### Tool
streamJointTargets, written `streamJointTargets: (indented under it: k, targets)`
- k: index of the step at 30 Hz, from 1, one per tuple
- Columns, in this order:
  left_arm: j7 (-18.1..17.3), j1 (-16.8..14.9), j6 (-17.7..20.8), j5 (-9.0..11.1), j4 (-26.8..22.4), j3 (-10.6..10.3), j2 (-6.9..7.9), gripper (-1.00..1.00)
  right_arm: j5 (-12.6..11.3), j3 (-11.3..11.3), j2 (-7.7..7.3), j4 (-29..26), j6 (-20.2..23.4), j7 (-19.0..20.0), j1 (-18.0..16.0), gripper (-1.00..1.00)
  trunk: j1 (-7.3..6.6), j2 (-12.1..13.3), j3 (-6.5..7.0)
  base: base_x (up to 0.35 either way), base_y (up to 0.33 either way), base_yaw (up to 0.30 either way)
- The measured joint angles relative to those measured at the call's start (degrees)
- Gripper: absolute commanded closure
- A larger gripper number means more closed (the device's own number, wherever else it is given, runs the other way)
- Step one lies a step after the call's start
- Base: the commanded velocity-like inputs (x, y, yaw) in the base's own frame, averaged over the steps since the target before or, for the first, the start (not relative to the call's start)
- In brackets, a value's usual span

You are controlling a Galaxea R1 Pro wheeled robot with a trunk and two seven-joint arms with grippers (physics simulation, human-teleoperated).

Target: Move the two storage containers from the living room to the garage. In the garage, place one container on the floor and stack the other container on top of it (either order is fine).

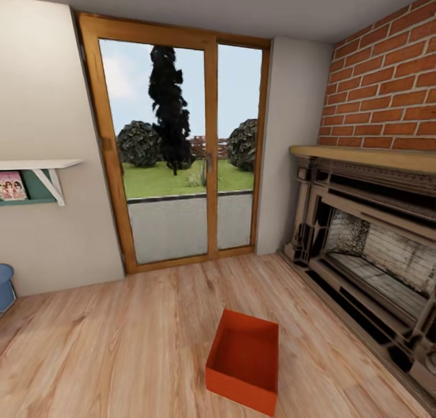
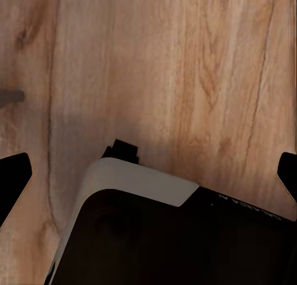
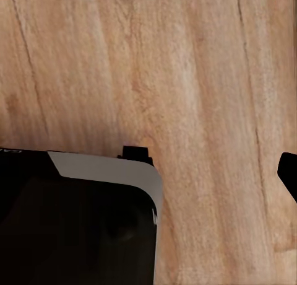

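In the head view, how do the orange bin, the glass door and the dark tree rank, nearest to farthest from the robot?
1. Bin, on the wood floor, low centre.
2. Door, straight ahead.
3. Tree, outside, beyond the door.

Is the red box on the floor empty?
Empty: the storage container stands upright on the wood floor, and its bare inside shows.
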Motion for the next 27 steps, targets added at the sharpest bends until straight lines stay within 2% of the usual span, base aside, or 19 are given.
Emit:
streamJointTargets:
  k: [27]
  targets:
    - [0.0,0.0,0.0,0.0,0.0,0.0,0.00,-1.00,0.0,0.0,-0.02,0.0,0.0,0.0,0.0,-1.00,0.00,0.0,0.00,0.322,0.097,-0.286]
